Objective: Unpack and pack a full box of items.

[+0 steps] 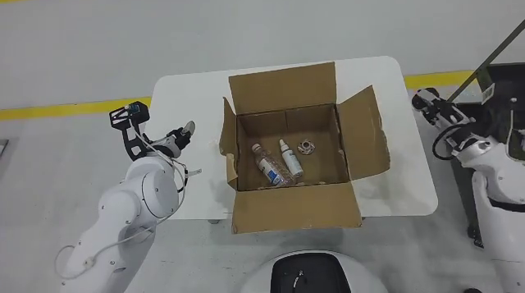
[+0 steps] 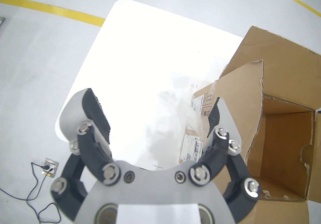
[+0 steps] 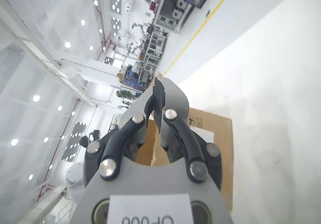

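Box (image 1: 295, 208) holds two bottles (image 1: 268, 166) side by side; left pincer (image 2: 153, 102) spread, empty; right pincer (image 3: 156, 99) pressed together. Risk: reach-in snags torn left flap (image 1: 229, 141) or knocks neighbouring bottle.

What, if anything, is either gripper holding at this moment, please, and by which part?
Nothing: the left gripper is open and empty, the right gripper shut on nothing.

White glossy arms (image 1: 143, 199), black cables (image 1: 437, 147); left tool (image 2: 153, 99), right tool (image 3: 157, 89): silver plates, black ribbed pads (image 2: 96, 112), round screws.
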Robot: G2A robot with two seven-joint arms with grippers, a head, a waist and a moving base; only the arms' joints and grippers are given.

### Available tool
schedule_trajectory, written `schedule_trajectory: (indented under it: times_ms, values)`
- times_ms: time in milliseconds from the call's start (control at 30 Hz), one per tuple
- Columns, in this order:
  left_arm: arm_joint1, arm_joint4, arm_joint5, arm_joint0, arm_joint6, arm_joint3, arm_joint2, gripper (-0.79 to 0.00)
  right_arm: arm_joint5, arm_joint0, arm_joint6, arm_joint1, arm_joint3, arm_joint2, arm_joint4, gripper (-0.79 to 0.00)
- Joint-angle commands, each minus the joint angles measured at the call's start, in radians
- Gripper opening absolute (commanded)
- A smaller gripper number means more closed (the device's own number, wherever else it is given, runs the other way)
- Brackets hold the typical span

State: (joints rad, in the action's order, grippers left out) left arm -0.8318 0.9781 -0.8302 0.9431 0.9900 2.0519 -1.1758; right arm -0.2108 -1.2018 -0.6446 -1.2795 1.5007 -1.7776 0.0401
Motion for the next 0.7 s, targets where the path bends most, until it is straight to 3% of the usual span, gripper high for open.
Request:
schedule_trajectory:
  times_ms: [0, 333, 667]
  values:
    - [0.000, 0.000, 0.000, 0.000, 0.000, 0.000, 0.000, 0.000, 0.003, 0.027, -0.024, -0.001, -0.047, 0.048, -0.001, -0.785]
    - [0.000, 0.000, 0.000, 0.000, 0.000, 0.000, 0.000, 0.000, -0.039, 0.115, -0.126, -0.003, -0.068, 0.218, -0.056, -0.785]
    - [0.000, 0.000, 0.000, 0.000, 0.000, 0.000, 0.000, 0.000, 0.012, 0.153, -0.236, 0.007, -0.019, 0.354, -0.262, -0.785]
